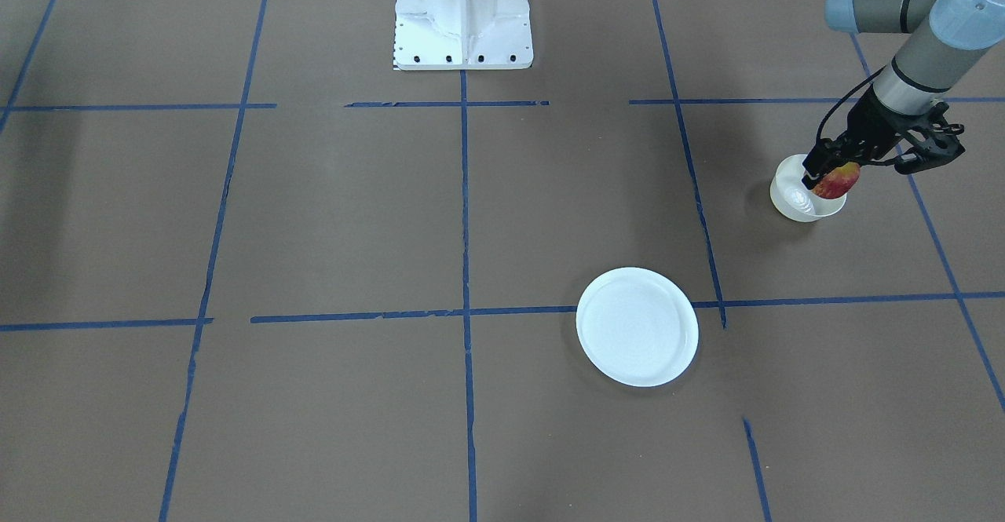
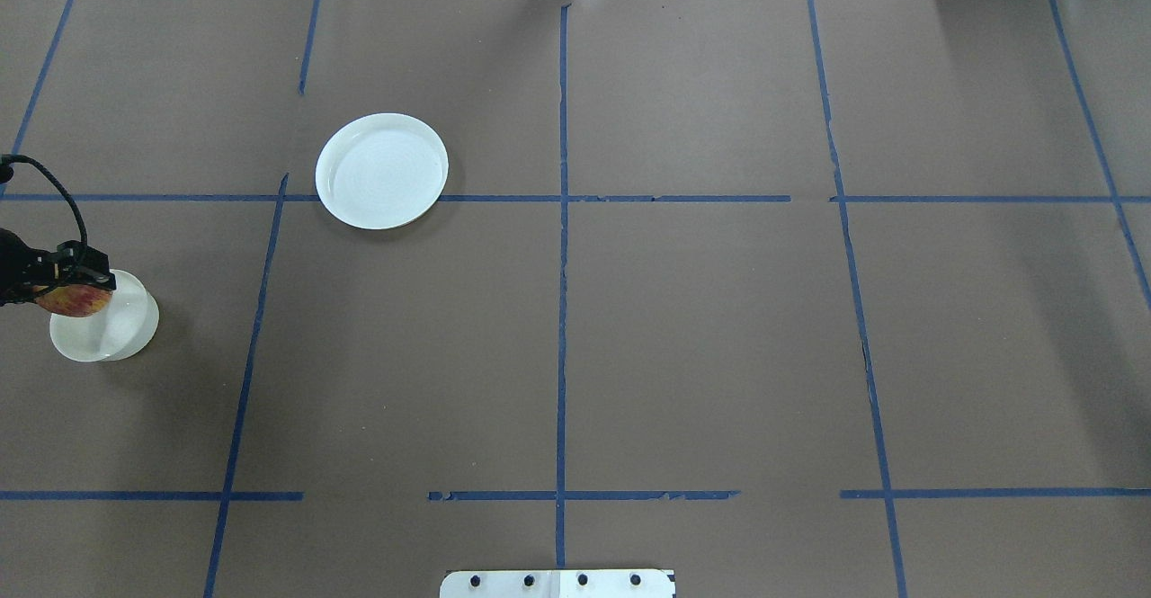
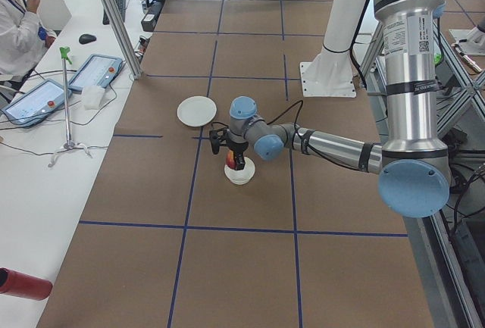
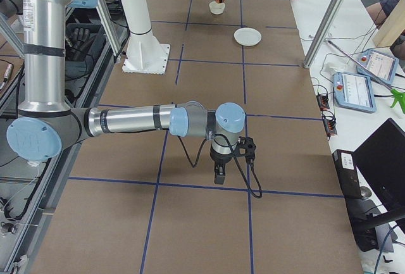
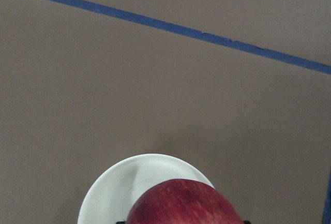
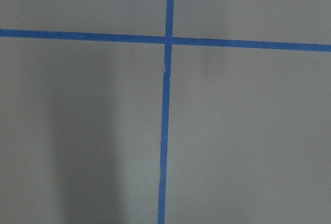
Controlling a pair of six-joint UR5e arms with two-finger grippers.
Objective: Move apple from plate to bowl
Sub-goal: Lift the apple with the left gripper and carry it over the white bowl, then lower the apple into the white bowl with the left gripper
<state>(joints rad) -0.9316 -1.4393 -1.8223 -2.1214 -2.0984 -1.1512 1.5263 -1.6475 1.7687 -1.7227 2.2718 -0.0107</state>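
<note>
The red and yellow apple (image 1: 837,182) is held in my left gripper (image 1: 832,177), just above the small cream bowl (image 1: 791,202) and over its rim. In the overhead view the apple (image 2: 76,299) hangs over the bowl's (image 2: 117,328) left part, in my left gripper (image 2: 67,288). The left wrist view shows the apple (image 5: 183,206) close up above the bowl (image 5: 116,193). The white plate (image 1: 637,326) lies empty and apart from them; it also shows in the overhead view (image 2: 381,170). My right gripper (image 4: 218,176) shows only in the exterior right view, pointing down over bare table; I cannot tell if it is open or shut.
Blue tape lines (image 2: 562,265) cross the brown table. The robot's white base (image 1: 463,16) stands at the table's middle edge. A person (image 3: 19,10) sits beside the table with tablets (image 3: 38,101) nearby.
</note>
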